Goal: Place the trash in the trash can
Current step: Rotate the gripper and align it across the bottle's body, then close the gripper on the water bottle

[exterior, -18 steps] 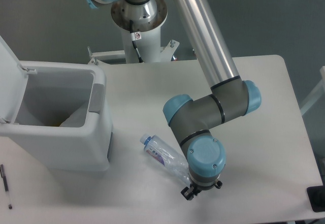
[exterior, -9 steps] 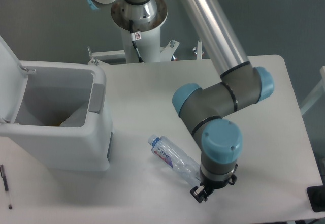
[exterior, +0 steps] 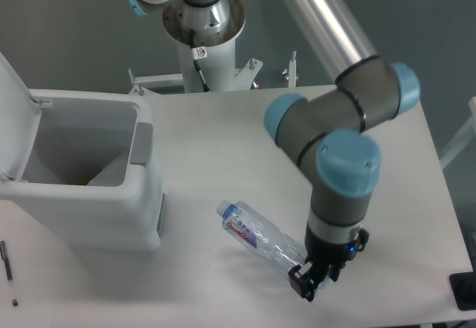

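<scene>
Near the front edge of the table [exterior: 223,134], right of centre, the gripper [exterior: 312,282] is seen pointing down, w/ its dark fingers closed around the bottom end of the crushed clear bottle [exterior: 260,236]. Bottle is held by that end only; the rest of it stretches up-left from the claw, blue cap [exterior: 223,208] at the far end, blue-pink label [exterior: 241,230] approx. mid-body. The bottle is being lifted from the tabletop.

Arm is seen folded over the right half of the table: silver upper tube coming down from top centre, grey elbow w/ light-blue end caps, then the wrist section dropping straight down to the claw.

Trash can [exterior: 82,216] is placed at the left side of the table, well apart from the bottle. It's a boxy white bin w/ rounded corners; lid [exterior: 13,112] is hinged up and open at the far left, grey latch tab [exterior: 141,143] is seen on the right rim. Something pale is visible inside the bin, but it can't be identified.

A thin black pen [exterior: 8,270] is laid at the front-left corner, in front of the bin. A dark object [exterior: 464,291] is cut off at the right edge.
</scene>
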Robot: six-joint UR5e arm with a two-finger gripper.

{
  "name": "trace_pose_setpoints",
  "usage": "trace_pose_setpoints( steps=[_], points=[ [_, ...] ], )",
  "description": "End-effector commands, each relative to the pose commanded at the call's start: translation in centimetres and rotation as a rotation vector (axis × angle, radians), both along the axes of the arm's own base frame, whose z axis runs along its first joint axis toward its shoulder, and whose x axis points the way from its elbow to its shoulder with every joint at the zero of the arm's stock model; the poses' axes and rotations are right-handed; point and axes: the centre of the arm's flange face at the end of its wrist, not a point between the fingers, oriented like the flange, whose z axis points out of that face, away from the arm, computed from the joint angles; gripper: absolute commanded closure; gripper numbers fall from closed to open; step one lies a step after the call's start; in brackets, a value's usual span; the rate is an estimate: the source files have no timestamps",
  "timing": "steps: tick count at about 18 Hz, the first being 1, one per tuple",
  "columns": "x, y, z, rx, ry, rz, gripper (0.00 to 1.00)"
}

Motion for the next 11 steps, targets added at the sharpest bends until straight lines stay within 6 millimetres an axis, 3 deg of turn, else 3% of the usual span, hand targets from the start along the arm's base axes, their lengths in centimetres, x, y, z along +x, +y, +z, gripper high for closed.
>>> trace_pose_setpoints(
  steps=[5,11],
  points=[
    [0.9,-0.8,7.2,0.182,0.003,-0.059,0.49],
    [2.0,-0.4,12.3,0.303,0.016,-0.119,0.49]
  ],
)
